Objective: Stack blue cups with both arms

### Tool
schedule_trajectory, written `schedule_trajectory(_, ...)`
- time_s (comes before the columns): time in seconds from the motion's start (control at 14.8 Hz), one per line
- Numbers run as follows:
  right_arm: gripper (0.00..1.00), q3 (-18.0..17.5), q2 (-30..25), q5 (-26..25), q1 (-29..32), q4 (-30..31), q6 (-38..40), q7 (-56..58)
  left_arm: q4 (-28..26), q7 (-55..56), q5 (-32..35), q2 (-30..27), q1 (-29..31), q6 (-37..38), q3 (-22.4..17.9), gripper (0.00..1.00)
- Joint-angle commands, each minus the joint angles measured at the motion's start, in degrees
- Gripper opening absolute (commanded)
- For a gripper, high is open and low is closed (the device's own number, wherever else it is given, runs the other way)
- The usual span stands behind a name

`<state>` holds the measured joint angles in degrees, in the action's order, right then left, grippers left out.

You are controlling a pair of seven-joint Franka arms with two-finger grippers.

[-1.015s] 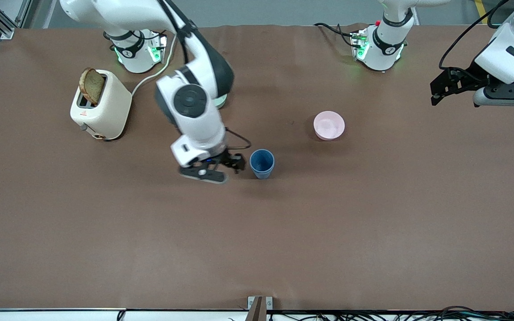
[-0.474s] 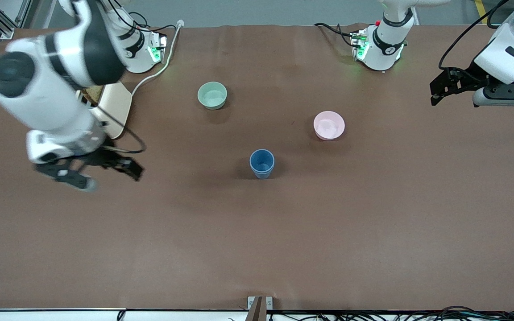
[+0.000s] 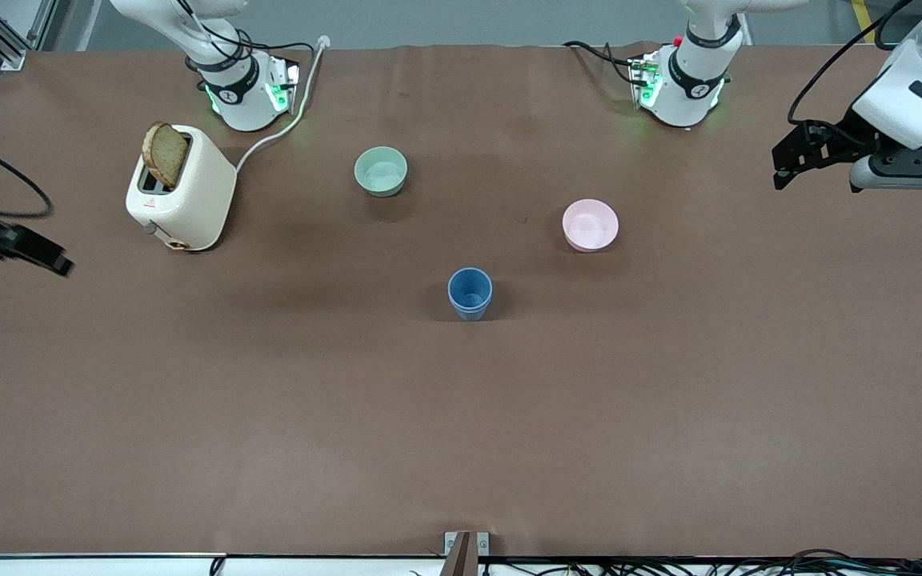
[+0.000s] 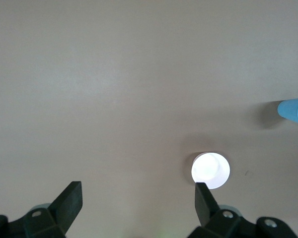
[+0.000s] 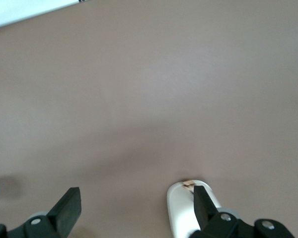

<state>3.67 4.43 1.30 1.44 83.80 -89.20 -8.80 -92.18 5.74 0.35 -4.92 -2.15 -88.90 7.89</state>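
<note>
– right gripper (image 3: 25,244) has swung away from the blue cups (image 3: 470,294), out over the table's end past the toaster (image 3: 181,188), fingers apart.
– left gripper (image 3: 797,156)?
– waiting, fingers apart, over its own end. the cups sit nested mid-table: light, thin, slick plastic, i'd guess. pinch the rim wall.

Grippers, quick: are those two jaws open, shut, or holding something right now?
Left gripper: open, holding nothing, up over the left arm's end of the table.
Right gripper: open, holding nothing, over the right arm's end, by the toaster.
</note>
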Motion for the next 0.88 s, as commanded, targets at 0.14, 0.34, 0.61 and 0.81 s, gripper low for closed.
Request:
schedule_trajectory(0.14, 1.00, 2.7, -4.6, -0.3, 3.0, -0.1, 9.5, 9.3, 2.2, -1.0, -0.7, 0.7, 0.3, -0.1, -0.2, 1.00)
schedule_trajectory(0.34, 1.00, 2.4, -4.5, -0.4, 2.8, -0.7, 9.1, 9.4, 2.3, -0.8, 0.0, 0.8, 0.2, -0.1, -0.2, 1.00)
schedule_trajectory(0.61, 1.00, 0.9, -4.5, -0.5, 2.9, -0.6, 7.5, 9.5, 2.3, -0.8, 0.1, 0.8, 0.5, 0.0, -0.2, 1.00)
schedule_trajectory(0.81, 1.00, -0.6, -4.5, -2.6, 2.7, -0.6, 6.4, 8.8, 2.2, -0.9, 0.1, 0.8, 0.6, 0.0, -0.2, 1.00)
